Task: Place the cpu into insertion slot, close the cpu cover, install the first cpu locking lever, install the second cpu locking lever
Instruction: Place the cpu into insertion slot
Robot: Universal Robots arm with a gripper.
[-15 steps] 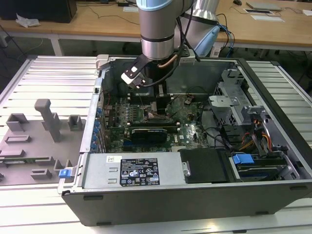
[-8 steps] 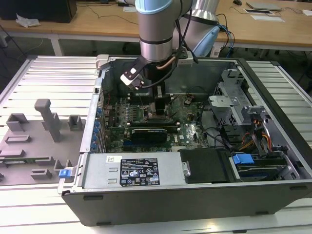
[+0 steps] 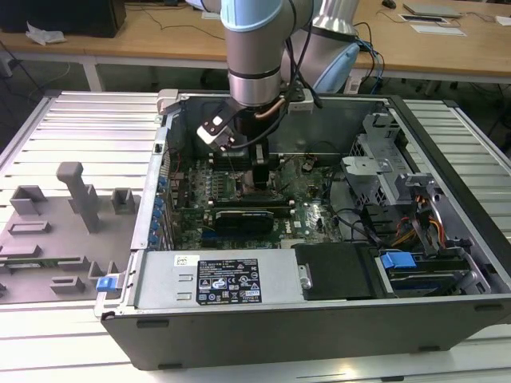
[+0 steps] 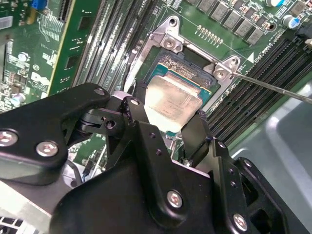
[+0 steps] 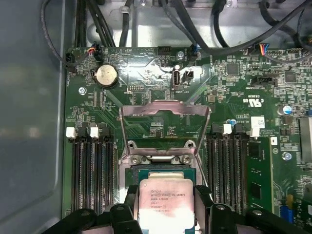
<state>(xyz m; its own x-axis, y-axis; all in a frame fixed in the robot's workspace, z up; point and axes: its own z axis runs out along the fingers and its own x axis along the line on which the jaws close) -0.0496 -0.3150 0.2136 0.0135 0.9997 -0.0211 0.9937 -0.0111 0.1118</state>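
The gripper (image 4: 165,117) grasps the cpu (image 4: 173,100) between its fingers (image 4: 194,130) over the insertion slot (image 4: 187,68). Small dark print marks its pale top. The cpu cover (image 5: 165,108) stands raised.

The place looked like a robotics laboratory or a technical workshop. A robot arm (image 3: 254,48) reached down into an open computer case (image 3: 319,335), which lay on a work table of ribbed aluminium profiles (image 3: 88,120), and grey moulded holders (image 3: 76,191) stood on this table at the exterior view's left. Behind were long wooden desks (image 3: 160,40) with loose cables (image 3: 369,44), and the bare motherboard (image 5: 161,73) was exposed in the first wrist view.
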